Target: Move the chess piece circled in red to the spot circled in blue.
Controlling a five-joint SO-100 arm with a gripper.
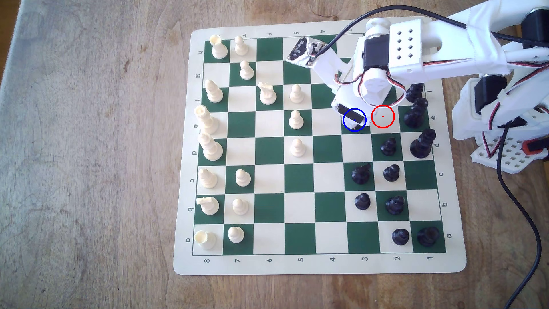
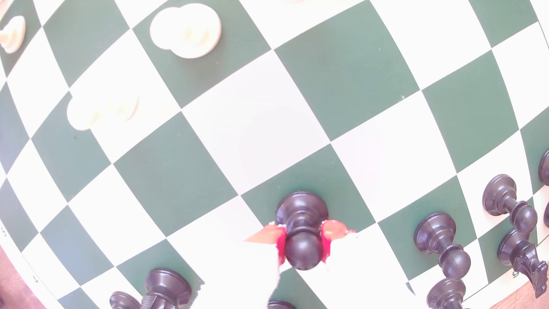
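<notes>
Now the tool (image 2: pixel 303 237) is clamped on the black pawn (image 2: pixel 302 228), red pads at its neck, its base over a dark green square; the tool sits at the blue-ringed square (image 1: pixel 354 120).

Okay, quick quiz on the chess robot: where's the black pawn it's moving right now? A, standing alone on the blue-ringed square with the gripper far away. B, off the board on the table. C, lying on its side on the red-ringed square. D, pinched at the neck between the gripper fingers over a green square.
D: the wrist view shows the pawn upright on a green square, its neck squeezed between the red fingertips of the gripper.
</notes>
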